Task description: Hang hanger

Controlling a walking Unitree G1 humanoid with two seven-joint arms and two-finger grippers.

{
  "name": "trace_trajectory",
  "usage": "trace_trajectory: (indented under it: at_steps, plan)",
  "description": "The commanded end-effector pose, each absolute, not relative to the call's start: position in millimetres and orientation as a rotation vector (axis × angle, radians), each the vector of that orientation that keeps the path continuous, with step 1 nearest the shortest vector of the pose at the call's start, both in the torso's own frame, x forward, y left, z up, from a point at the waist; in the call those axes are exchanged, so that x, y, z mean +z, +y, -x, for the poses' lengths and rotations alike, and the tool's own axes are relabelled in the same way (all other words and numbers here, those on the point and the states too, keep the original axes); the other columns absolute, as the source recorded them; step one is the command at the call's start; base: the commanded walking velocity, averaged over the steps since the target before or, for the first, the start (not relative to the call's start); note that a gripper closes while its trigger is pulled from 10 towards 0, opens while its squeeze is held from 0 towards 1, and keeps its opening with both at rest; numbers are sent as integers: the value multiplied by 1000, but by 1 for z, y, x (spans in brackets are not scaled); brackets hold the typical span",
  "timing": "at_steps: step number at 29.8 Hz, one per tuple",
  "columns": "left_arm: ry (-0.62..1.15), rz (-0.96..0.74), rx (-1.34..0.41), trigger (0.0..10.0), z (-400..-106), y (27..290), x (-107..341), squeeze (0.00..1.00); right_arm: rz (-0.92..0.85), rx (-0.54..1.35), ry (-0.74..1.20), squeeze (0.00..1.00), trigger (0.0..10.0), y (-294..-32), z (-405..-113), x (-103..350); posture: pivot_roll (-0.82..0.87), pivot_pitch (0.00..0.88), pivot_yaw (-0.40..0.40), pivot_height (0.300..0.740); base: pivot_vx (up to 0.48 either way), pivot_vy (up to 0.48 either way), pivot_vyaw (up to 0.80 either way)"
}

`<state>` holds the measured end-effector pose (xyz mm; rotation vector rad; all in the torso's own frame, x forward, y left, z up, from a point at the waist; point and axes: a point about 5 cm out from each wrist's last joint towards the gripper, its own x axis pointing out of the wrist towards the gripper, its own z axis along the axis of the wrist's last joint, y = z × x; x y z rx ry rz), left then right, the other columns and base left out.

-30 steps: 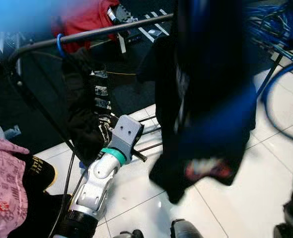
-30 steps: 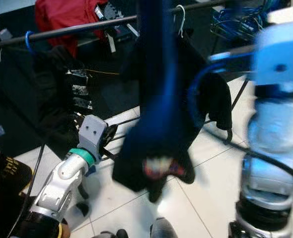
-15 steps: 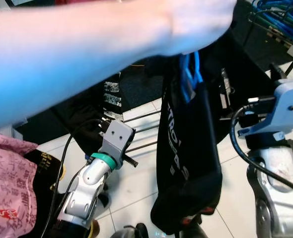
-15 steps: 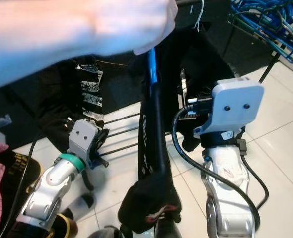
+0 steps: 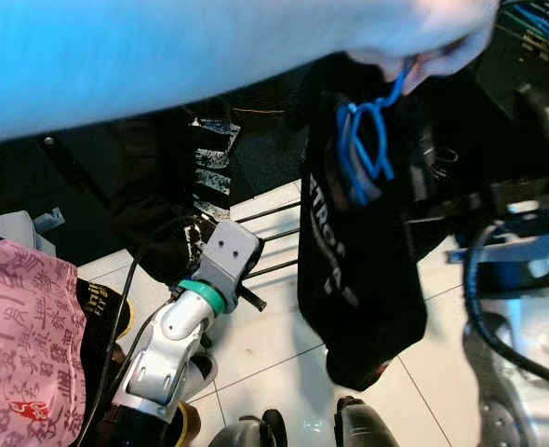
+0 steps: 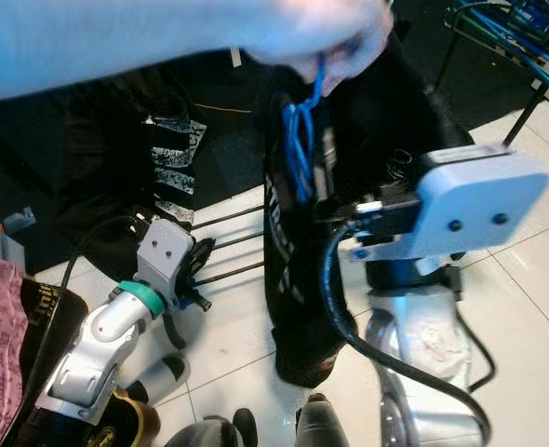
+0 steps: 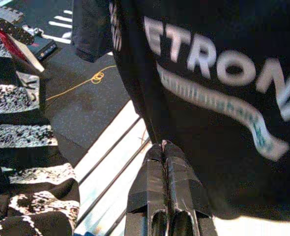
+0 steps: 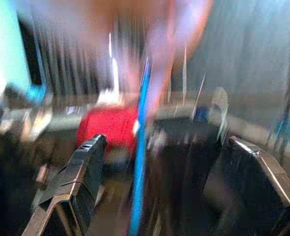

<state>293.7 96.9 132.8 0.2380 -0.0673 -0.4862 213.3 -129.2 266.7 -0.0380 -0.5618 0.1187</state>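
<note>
Held up by a person's hand [image 6: 321,33] reaching across the top of the head views: a blue hanger [image 6: 301,140] carrying a black shirt [image 5: 363,270] with white lettering. Hangs in the air over the white tiled floor [image 5: 274,345], between the two robot arms and in front of a dark clothes rack [image 6: 214,247] with other dark garments on it.

Right gripper [image 8: 169,196] raised close to the shirt, fingers spread wide apart; seen blurred between them, the blue hanger and the hand above it, not touching either finger. Right arm's grey wrist housing [image 6: 465,200] just beside the shirt in the right eye view.

Left gripper [image 7: 165,150] low by the rack's bottom bars, fingers pressed together with nothing between them, tips pointing at the shirt's lettered front just ahead. A pink patterned cloth [image 5: 19,345] at the left edge, well apart from the shirt.
</note>
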Motion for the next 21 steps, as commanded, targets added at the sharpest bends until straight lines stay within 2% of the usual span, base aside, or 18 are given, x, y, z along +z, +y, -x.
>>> trace_trajectory:
  at_steps: [1,3,6,9,10,16,17,19,20,21]
  plan:
    - [-24,-242,-474,10000,-293,100,125,0,-6,133,-431,0,10000,-128,-220,248,-265,167,187,740,0,0,0]
    - [-24,-242,-474,10000,-293,100,125,0,-6,133,-431,0,10000,-128,-220,248,-265,167,187,740,0,0,0]
    - [-26,-228,-452,10000,-292,98,124,0,-69,125,-228,0,10000,-144,-237,215,-267,161,144,740,0,0,0]
    - [-26,-221,-443,10000,-292,98,124,0,-40,116,-217,0,10000,-150,-242,213,-267,161,144,740,0,0,0]
    - [-27,-212,-433,10000,-291,97,123,0,-1,123,-217,0,10000,-158,-249,217,-270,160,116,740,0,0,0]
    - [-28,-199,-418,10000,-289,95,121,0,55,118,-217,0,10000,-172,-261,224,-269,160,86,740,0,0,0]
    - [-28,-193,-409,10000,-288,94,120,0,76,116,-209,0,7804,-177,-266,226,-266,160,75,740,0,0,0]
    - [-28,-193,-409,10000,-288,94,120,0,76,116,-209,0,7804,-177,-266,226,-266,160,75,740,0,0,0]
    - [-28,-188,-400,10000,-287,94,120,0,87,115,-191,0,4196,-181,-270,225,-264,160,64,740,0,0,0]
    - [-27,-185,-394,10000,-286,95,119,0,86,110,-163,0,1490,-183,-273,222,-261,160,59,740,0,0,0]
